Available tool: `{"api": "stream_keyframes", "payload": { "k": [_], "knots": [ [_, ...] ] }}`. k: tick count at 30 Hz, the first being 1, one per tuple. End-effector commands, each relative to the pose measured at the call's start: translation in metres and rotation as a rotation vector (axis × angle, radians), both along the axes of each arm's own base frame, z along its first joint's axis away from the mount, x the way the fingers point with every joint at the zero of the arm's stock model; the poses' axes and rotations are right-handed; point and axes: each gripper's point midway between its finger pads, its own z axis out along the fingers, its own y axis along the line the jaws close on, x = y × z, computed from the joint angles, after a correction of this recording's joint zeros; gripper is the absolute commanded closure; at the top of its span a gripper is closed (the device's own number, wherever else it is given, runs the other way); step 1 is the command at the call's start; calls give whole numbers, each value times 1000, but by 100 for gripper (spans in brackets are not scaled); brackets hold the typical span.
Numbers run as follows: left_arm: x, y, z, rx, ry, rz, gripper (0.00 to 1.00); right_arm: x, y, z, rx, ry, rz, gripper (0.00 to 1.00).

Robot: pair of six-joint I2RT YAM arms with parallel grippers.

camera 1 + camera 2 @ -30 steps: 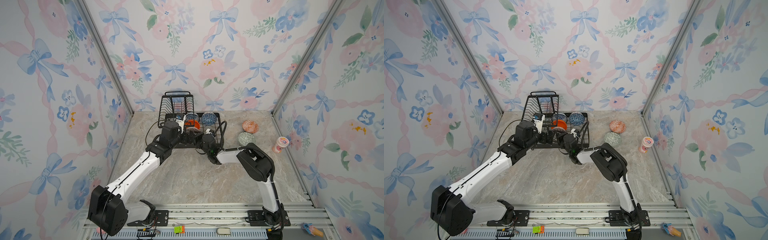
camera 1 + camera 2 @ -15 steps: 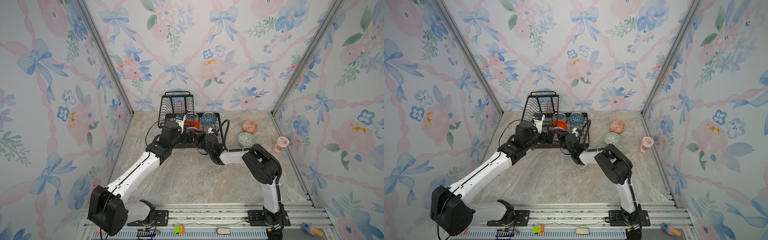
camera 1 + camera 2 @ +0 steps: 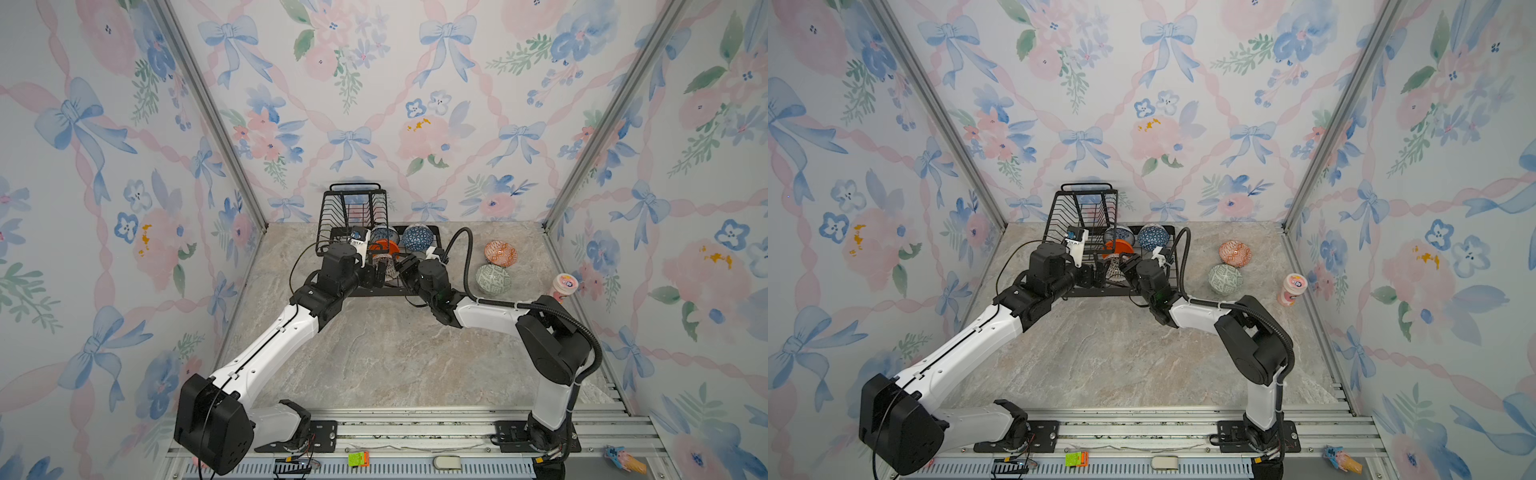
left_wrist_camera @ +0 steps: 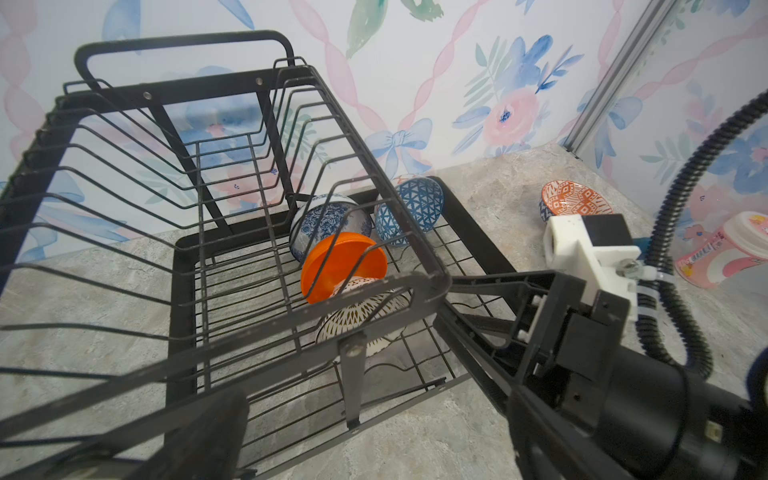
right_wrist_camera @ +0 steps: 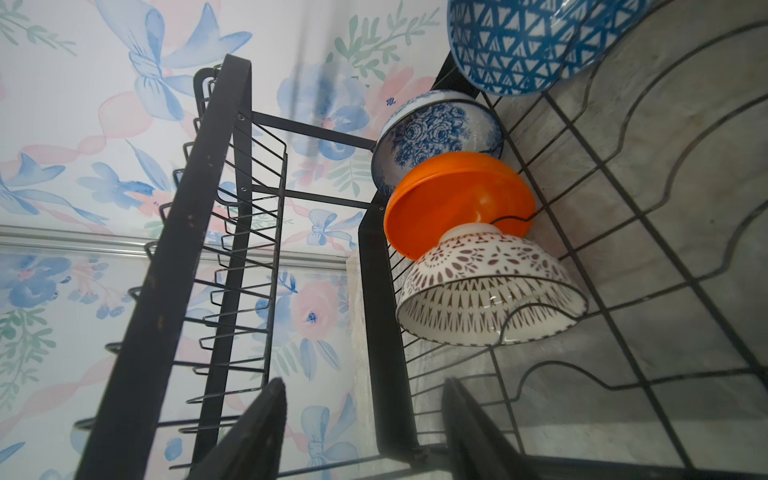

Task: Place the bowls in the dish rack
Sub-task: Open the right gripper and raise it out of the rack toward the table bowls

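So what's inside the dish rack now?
On its base tray: floral bowl, orange bowl, white lined bowl, blue geometric bowl; upper basket looks bare. Part of floral bowl hidden behind orange bowl.

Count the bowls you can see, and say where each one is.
6. Four stand in the dish rack's lower tray: blue geometric bowl, floral bowl, orange bowl, white lined bowl. Two sit on the table right of it: orange-white bowl, green bowl. More could be hidden.

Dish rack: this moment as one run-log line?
dish rack tray: floral bowl, geometric bowl, orange bowl, white lined bowl | table: pale green bowl, orange-white bowl | right gripper: open, empty | left gripper: open
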Motion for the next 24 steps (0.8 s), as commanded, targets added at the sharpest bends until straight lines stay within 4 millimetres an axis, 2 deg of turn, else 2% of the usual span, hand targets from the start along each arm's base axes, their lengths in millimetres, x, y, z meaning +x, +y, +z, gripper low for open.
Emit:
{"api": "stream_keyframes", "payload": {
  "k": [1,6,7,8,10,13,18,24],
  "knots": [
    [-5,5,7,-17,-20,8,2,-4,-26,3,-135,4,-31,33],
    [-10,-2,12,-43,-65,-22,2,-6,-57,21,-196,-8,-58,18],
    [-11,-5,14,-45,-72,-29,2,-6,-64,18,-231,0,-60,16],
    [-12,-7,17,-48,-81,-32,2,-9,-73,34,-248,-19,-68,10],
    [-15,-13,21,-43,-92,-42,2,-12,-89,43,-313,-26,-86,0],
    [-18,-21,29,-37,-113,-53,2,-17,-111,56,-390,-29,-99,3],
    [-24,-36,38,-31,-134,-68,2,-23,-150,63,-487,9,-107,3],
    [-32,-71,50,-29,-155,-117,2,-33,-202,67,-675,43,-133,3]
  ]
}}
